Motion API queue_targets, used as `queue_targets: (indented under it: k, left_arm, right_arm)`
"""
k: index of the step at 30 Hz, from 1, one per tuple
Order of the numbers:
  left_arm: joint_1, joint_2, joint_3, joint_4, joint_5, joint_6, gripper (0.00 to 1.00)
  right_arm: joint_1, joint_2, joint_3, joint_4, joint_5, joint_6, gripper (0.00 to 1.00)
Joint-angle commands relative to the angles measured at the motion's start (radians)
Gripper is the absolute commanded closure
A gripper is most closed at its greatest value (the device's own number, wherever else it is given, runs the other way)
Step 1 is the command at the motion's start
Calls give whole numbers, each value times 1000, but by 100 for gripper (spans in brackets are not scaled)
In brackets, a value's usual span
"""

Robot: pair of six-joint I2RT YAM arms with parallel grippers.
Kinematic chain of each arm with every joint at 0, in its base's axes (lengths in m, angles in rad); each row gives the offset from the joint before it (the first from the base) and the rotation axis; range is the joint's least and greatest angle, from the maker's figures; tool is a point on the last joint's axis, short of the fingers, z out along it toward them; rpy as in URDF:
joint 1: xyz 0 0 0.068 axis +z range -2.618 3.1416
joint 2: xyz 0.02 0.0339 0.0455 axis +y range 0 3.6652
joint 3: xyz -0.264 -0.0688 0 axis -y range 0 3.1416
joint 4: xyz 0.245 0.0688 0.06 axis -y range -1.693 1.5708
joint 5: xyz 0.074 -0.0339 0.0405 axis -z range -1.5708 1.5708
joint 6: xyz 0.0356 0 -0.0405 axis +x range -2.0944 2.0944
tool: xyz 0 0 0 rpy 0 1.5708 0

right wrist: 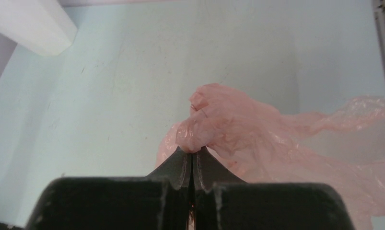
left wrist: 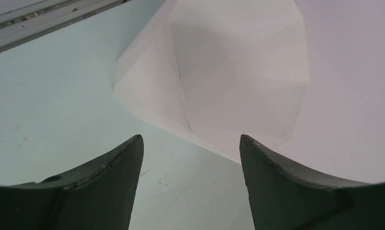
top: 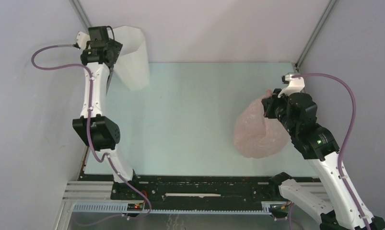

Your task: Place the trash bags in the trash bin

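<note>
We look down from high behind the near edge over the whole worktop [top: 190, 105], our left wrist view faces the white bin [left wrist: 238, 72] from close by, and our right wrist view hugs the pink bag [right wrist: 248, 129], both shared with the overhead view.

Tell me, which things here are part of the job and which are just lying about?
Part of the job: pink plastic bag, pinched in the shut right hand; white bin, by the open left hand.
Not part of it: purple cables, black rail along the near edge, table.
</note>
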Motion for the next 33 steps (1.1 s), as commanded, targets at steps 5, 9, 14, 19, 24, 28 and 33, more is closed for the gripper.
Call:
queue_targets:
  k: [5, 9, 14, 19, 24, 28, 33]
  left_arm:
    - [9, 94, 120, -91, -59, -125, 26]
    - [10, 167, 193, -104, -16, -67, 36]
    - [4, 144, 165, -97, -1, 11, 50]
    - [-1, 92, 125, -91, 37, 107, 74]
    - [-11, 51, 95, -96, 167, 193, 94]
    - [-54, -20, 43, -99, 199, 252, 100]
    - [-178, -127, -21, -133, 224, 350, 100]
  right_arm:
    - [-113, 36, 56, 60, -91, -83, 100]
    - [-114, 57, 53, 58, -117, -90, 100]
    - [-111, 56, 54, 58, -109, -98, 100]
    - [-111, 68, 53, 65, -140, -70, 100]
    - [-111, 83, 55, 68, -169, -83, 100]
    - [-111, 81, 67, 64, -167, -94, 100]
    - [-90, 56, 68, 53, -185, -81, 100]
